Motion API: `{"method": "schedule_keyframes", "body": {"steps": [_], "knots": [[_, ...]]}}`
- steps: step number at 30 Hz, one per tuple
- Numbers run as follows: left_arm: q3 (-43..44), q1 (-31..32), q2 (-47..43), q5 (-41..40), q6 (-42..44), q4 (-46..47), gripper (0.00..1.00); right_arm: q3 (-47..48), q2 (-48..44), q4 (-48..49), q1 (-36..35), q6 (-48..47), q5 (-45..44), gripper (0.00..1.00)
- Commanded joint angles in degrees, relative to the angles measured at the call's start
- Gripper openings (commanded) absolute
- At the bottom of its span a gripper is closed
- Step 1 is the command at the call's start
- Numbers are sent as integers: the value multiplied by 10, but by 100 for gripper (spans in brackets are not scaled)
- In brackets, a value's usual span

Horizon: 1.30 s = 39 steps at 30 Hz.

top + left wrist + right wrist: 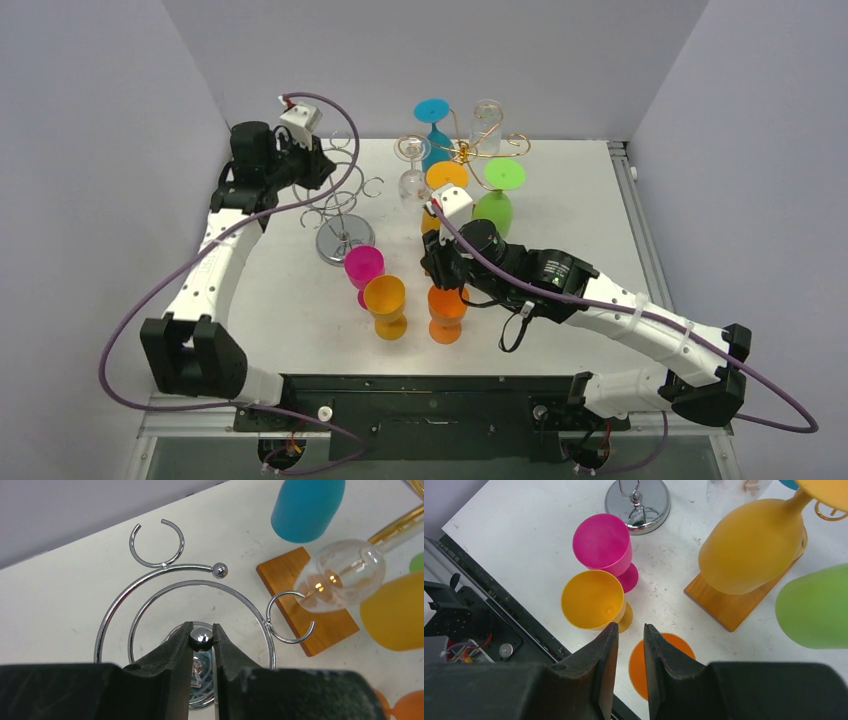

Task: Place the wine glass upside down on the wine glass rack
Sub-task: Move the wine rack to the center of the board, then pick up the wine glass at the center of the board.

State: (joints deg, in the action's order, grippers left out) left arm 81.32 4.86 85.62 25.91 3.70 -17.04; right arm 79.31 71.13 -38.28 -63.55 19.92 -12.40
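Note:
The chrome wine glass rack (343,215) stands at the left of the table with bare rings (190,566). My left gripper (316,166) (202,626) is shut on the ball (201,636) at the top of its stem. An orange wine glass (447,308) (679,647) stands upright near the front. My right gripper (440,272) (630,626) hangs right over it. Its jaws are a narrow gap apart, open, and the glass's near rim shows in that gap. I cannot tell whether a finger touches the rim.
A pink glass (601,542) and a yellow glass (591,600) stand just left of the orange one. A gold rack (470,150) on a wooden base (729,607) behind holds several glasses upside down. The table's front rail (484,605) is close.

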Motion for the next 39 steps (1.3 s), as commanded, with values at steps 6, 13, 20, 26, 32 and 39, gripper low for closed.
{"method": "schedule_keyframes", "body": {"steps": [6, 13, 20, 26, 32, 39], "knots": [[-145, -5, -227, -18, 58, 7, 0, 5, 40, 52, -38, -14, 2, 27], [-162, -6, -280, -34, 37, -39, 50, 30, 99, 65, -63, -31, -1, 40], [-85, -9, -297, -28, 6, -159, 96, 23, 146, 73, -95, -44, -6, 50], [-27, -12, -320, -37, -10, -266, 96, 21, 173, 81, -126, -49, 11, 57], [23, -14, -350, -98, -12, -339, 96, 5, 208, 92, -127, -56, 3, 61], [54, -15, -367, -130, -4, -385, 96, 3, 232, 97, -124, -71, -23, 57]]}}
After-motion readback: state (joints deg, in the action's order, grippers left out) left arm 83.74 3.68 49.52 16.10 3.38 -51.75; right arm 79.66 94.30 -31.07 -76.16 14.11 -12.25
